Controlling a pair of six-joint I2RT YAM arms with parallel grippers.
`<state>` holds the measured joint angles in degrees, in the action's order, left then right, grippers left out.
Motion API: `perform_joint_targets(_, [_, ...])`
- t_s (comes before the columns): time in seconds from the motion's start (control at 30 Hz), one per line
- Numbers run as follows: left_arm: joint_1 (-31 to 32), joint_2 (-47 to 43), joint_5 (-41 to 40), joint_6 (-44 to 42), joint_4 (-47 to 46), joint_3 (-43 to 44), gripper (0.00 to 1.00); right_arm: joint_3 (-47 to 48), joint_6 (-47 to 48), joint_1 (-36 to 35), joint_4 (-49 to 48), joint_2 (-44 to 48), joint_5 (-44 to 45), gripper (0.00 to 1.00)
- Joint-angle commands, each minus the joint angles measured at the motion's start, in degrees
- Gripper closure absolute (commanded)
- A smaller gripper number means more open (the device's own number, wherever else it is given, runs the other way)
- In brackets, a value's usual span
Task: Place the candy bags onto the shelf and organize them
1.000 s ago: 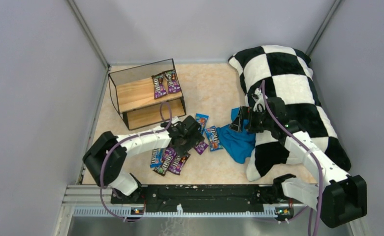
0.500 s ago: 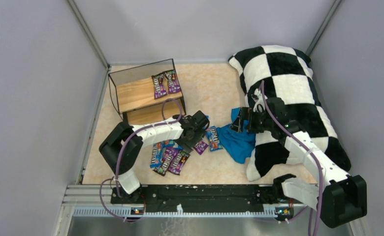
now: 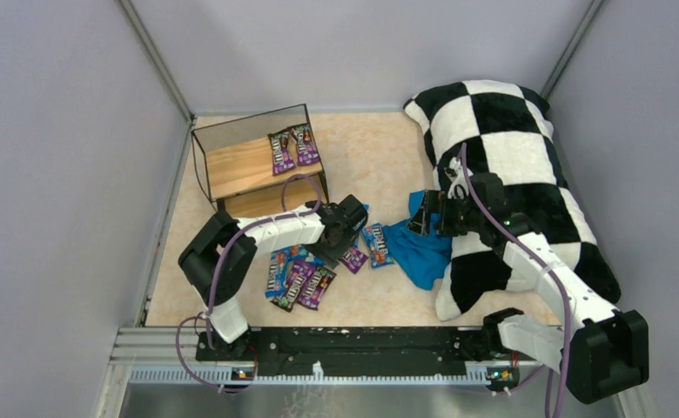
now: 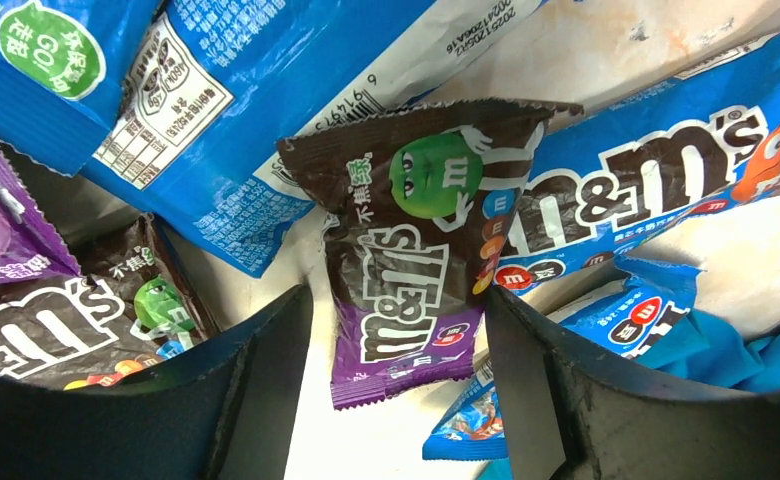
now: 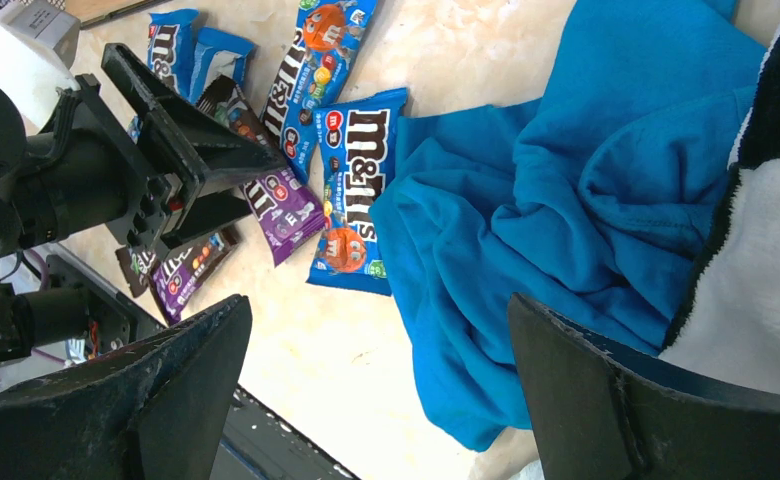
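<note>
The shelf (image 3: 262,165) stands at the back left with two purple candy bags (image 3: 292,148) on its top board. More candy bags lie loose on the table: a pile (image 3: 297,279) near the front and blue ones (image 3: 377,244) in the middle. My left gripper (image 3: 345,231) is open, low over a brown-and-purple bag (image 4: 416,270) that lies between its fingers (image 4: 256,380), against the right one. Blue bags (image 4: 656,190) lie around it. My right gripper (image 3: 432,213) is open and empty above the blue cloth (image 5: 566,200).
The big checkered pillow (image 3: 510,174) fills the right side, under my right arm. The blue cloth (image 3: 419,248) lies against it, touching a blue bag (image 5: 351,200). Grey walls close in the table on the left, back and right.
My left gripper has come down a little, turned and narrowed its opening over the brown-and-purple bag, and its elbow has folded in. The right arm has not moved.
</note>
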<state>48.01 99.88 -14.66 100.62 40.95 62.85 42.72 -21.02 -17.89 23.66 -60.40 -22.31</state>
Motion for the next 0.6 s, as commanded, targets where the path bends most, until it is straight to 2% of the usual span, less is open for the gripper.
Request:
perform_joint_targets(0.0, [-0.63,0.87,-1.05,0.29,-0.61,-0.67,0.3,-0.09,0.98,-0.5,-0.46,0.41,0.24,0.01])
perform_joint_targets(0.3, [-1.14,1.78,-0.91,-2.25,-1.63,-0.72,0.26,-0.14,0.82,-0.41,-0.28,0.56,0.33,0.01])
perform_joint_targets(0.47, [-1.16,2.12,-0.55,-2.58,-0.56,-0.39,0.36,-0.35,0.54,-0.48,-0.54,0.55,0.24,0.01])
perform_joint_targets(0.57, [-1.16,1.76,-0.68,-3.18,0.05,-0.11,0.37,-0.44,0.45,-0.47,-0.63,0.55,0.2,0.01])
